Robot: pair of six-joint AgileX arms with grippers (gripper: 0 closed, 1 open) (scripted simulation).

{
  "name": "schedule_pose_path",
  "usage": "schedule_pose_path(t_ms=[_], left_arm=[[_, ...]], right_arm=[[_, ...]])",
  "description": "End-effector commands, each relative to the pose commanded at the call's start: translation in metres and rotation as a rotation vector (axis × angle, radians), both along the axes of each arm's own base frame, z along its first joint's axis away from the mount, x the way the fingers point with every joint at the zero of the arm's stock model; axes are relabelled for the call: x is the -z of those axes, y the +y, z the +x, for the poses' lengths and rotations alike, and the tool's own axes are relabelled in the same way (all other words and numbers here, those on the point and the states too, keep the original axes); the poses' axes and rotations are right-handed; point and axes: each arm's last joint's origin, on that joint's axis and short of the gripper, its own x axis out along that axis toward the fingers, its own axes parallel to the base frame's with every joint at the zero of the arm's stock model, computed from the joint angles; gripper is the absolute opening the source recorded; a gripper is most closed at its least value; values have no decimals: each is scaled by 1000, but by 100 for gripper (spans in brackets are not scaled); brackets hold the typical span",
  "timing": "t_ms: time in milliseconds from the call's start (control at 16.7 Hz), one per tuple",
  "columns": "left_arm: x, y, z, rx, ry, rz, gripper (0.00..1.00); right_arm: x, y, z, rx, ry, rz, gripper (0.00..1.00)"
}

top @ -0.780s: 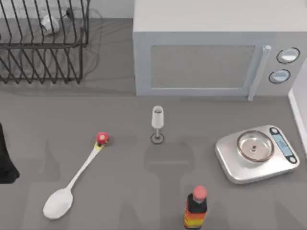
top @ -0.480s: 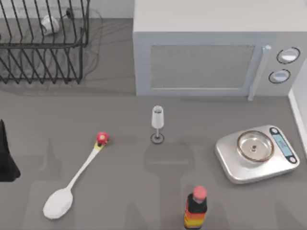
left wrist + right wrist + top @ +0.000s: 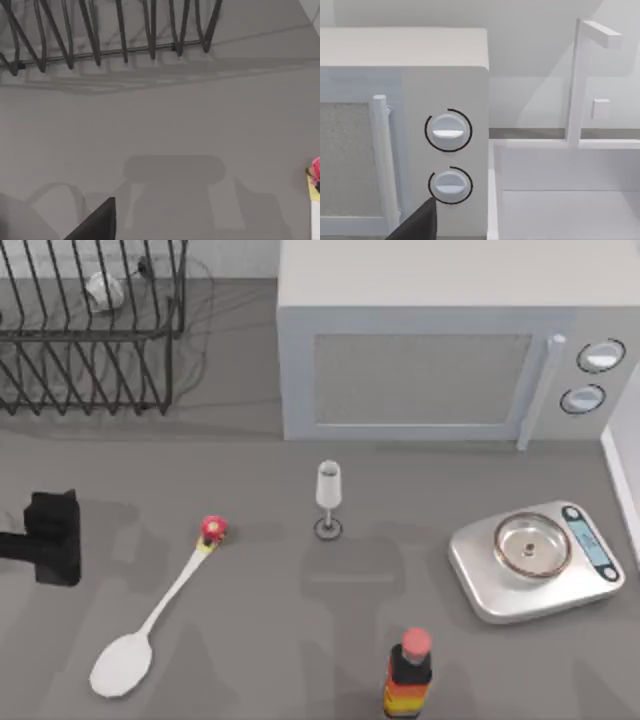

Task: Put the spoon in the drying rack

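Black wire bars mark your goal: the drying rack (image 3: pixel 90 330) stands at the table's far left corner, its bars also crossing the left wrist view (image 3: pixel 120 30). Beside it the grey microwave (image 3: pixel 440 360) takes up the far middle, well clear of the job. Your left gripper (image 3: pixel 50 537) hangs low at the table's left edge, between the rack and the utensil, empty; whether its fingers are spread or pressed together I cannot tell. The spoon (image 3: pixel 160 610) lies flat on the table near the front left, bowl toward you, red knob pointing toward the middle, and that knob peeks into the left wrist view (image 3: pixel 315 172). You are in the approach, I judge, with nothing yet grasped. Next you need to bring the left gripper across above the thin handle, line the fingers across it, then descend. The right arm is parked, its camera facing the microwave's dials (image 3: pixel 448 131).
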Motion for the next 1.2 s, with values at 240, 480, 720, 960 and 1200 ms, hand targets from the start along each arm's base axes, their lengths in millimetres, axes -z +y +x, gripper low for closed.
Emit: schedule_pose_path(t_ms=[240, 480, 720, 960, 1200], left_arm=[[-3, -28, 53, 99, 375, 91, 100], [7, -63, 100, 186, 662, 187, 100], [26, -95, 133, 245, 856, 268, 100], [37, -110, 146, 271, 934, 306, 100], [37, -110, 147, 271, 935, 307, 100]], right_arm=[[0, 0, 0, 0, 0, 0, 100], [0, 0, 0, 0, 0, 0, 100], [0, 0, 0, 0, 0, 0, 100], [0, 0, 0, 0, 0, 0, 100], [0, 0, 0, 0, 0, 0, 100]])
